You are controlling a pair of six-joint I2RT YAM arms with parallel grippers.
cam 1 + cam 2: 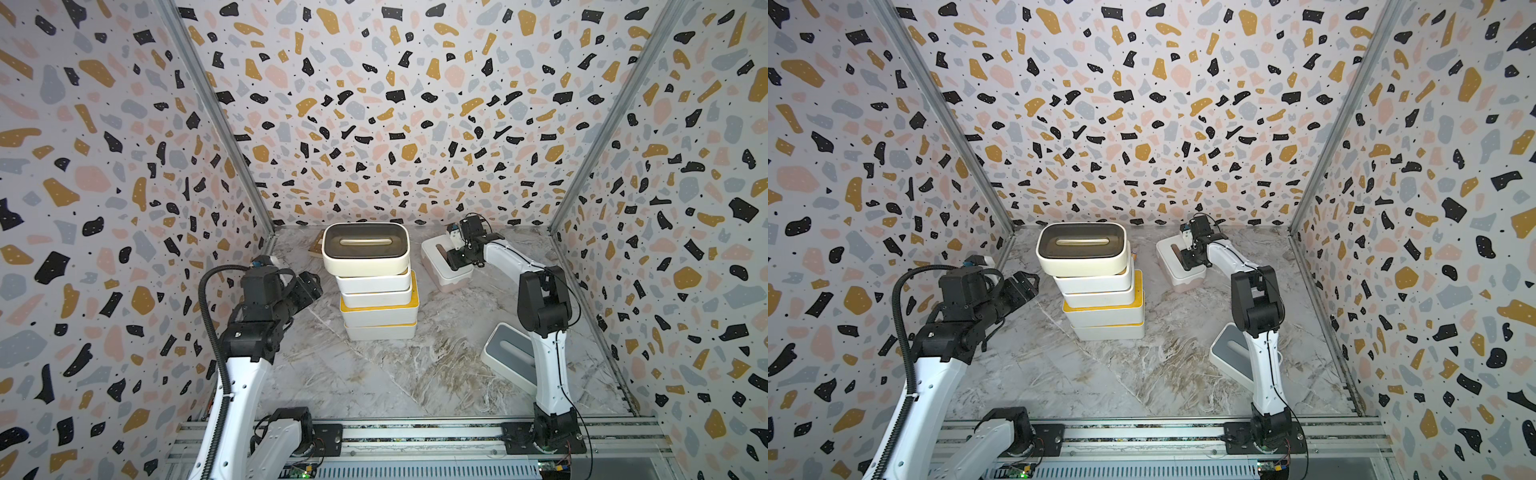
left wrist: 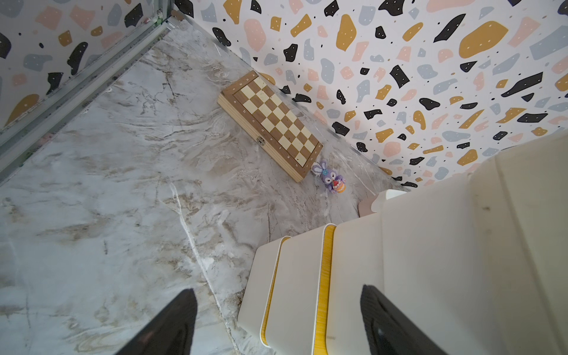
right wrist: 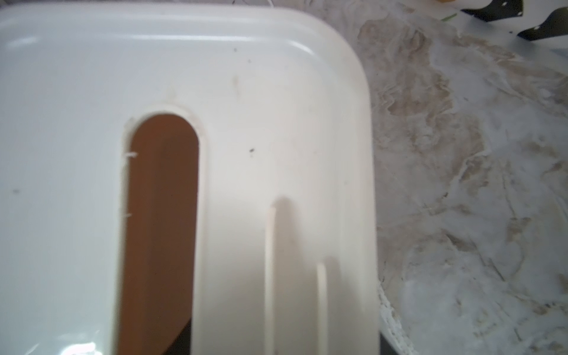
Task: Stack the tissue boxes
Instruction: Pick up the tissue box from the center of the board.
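Right wrist view: right gripper [image 1: 454,258] jaws pinch the lid edge of the white box [image 3: 276,92]. Left gripper [image 2: 276,304] jaws stand apart, empty.

stack [image 1: 376,286]: five boxes | right fingers [image 1: 452,259]: grip white box [image 1: 432,253] | grey box [image 1: 505,353]: apart

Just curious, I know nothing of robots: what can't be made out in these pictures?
- Chessboard: in both top views, nearly all hidden behind the stack.
- Grey-lidded box: in both top views, partly covered by the right arm.
- Right gripper on white-lidded box: grip unclear; fingers cut off by the wrist view's edge.
- Lower lids in the stack: covered by boxes above.
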